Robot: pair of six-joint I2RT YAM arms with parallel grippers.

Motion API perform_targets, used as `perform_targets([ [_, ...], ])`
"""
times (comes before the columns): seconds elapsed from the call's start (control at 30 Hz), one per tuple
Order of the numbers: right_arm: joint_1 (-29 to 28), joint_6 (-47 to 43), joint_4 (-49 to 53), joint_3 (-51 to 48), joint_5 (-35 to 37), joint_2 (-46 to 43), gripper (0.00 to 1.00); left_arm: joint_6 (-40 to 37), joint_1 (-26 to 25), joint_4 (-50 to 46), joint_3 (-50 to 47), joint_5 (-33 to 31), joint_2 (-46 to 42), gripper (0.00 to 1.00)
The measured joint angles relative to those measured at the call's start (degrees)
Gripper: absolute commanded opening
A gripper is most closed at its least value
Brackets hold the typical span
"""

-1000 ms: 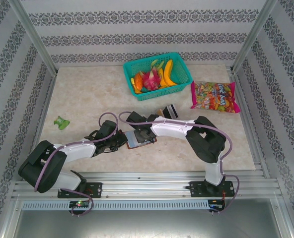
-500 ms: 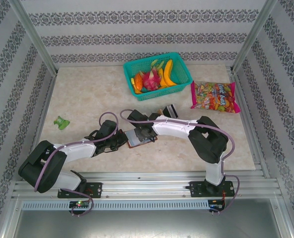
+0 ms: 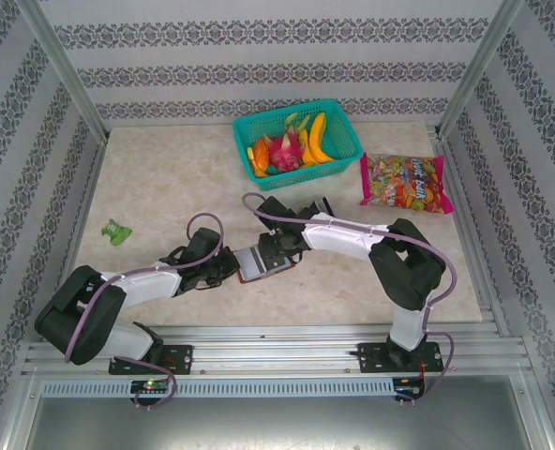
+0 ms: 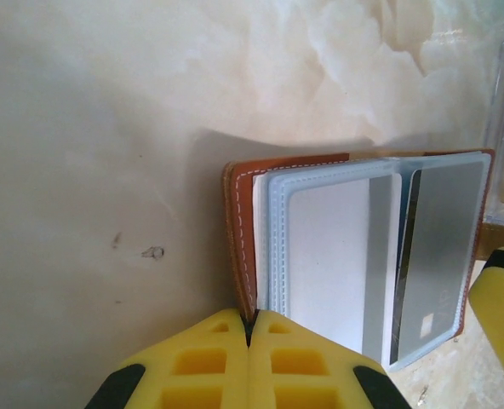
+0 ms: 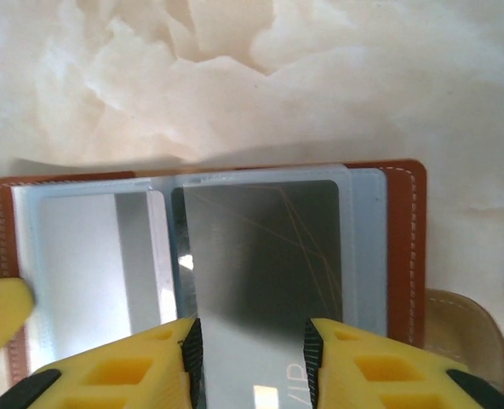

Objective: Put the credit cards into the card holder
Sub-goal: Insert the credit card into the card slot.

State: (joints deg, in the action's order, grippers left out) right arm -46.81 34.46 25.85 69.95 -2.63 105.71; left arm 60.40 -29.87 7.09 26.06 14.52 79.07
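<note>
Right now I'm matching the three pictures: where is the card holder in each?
Top external: card holder just below picture centre.
Left wrist: right of centre, open, its edge in the shut left pincer.
Right wrist: across the middle, open.
Shared landmark: the dark card, in both wrist views.

The dark card (image 5: 260, 273) runs off the bottom edge, its lower corners hidden behind the right tool (image 5: 252, 345).

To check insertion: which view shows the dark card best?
Right wrist: the dark card lies between the right gripper fingers, partly inside the card holder. Left wrist shows it smaller, at the right edge; from above it is too small to tell.
</note>
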Motion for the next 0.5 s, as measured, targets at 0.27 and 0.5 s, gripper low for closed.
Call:
perform_targets([
  [0.27, 0.55, 2.78, -7.23, -1.88, -9.29, 0.04, 0.41, -0.68, 0.00, -0.52, 0.22, 0.00, 0.02, 0.00],
  [0.5, 0.96, 3.23, -8.11, -1.88, -10.71, 1.73, 0.37, -1.27, 0.00, -0.68, 0.44, 0.00, 0.02, 0.00],
])
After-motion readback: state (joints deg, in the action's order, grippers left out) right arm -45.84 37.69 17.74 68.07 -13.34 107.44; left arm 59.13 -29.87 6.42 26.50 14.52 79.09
